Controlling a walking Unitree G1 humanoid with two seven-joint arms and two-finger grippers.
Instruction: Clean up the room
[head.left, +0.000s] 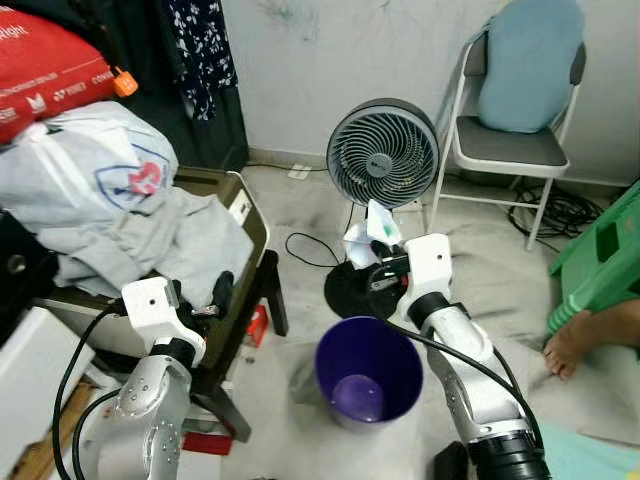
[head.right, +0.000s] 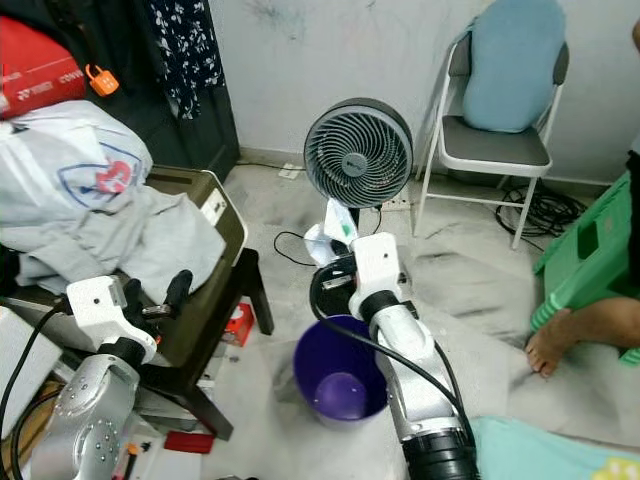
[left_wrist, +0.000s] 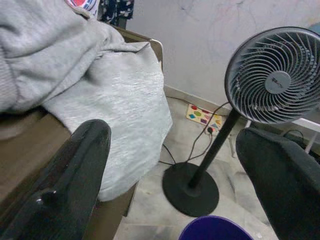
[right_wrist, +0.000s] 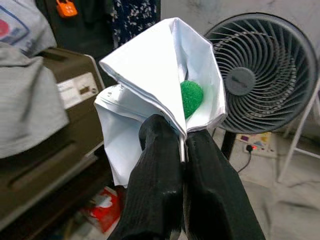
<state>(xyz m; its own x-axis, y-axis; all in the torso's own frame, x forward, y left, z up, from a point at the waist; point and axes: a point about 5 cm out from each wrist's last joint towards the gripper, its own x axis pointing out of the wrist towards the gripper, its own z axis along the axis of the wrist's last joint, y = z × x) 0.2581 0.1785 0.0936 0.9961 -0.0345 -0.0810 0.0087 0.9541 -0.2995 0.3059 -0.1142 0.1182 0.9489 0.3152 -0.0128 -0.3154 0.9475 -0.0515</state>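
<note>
A folded sheet of white paper (right_wrist: 165, 85), with a fuzzy green ball in its folds and faint print too small to read, stands pinched at its lower edge between the closed fingers of the right gripper (right_wrist: 182, 145). The paper's long axis runs upward from the fingertips toward the fan's head, and its folds open away from the gripper. It hangs above the fan's round black base, just beyond the far rim of the purple bin (head.left: 368, 372) on the floor.

The grey floor fan (head.left: 383, 155) stands right behind, a power strip by its foot. To the left, a grey sweatshirt (head.left: 150, 235) and a white bag with a red and blue emblem lie on a brown case (head.right: 215, 215); above them is a red bag whose white lettering is cut off. The left gripper (left_wrist: 172, 160) hovers beside the case with its fingers wide apart, holding nothing.

A folding chair (head.left: 515, 150) with a blue cushion stands by the wall, and a person's bare foot (head.left: 570, 345) rests beside a green stool (head.left: 600, 255).
</note>
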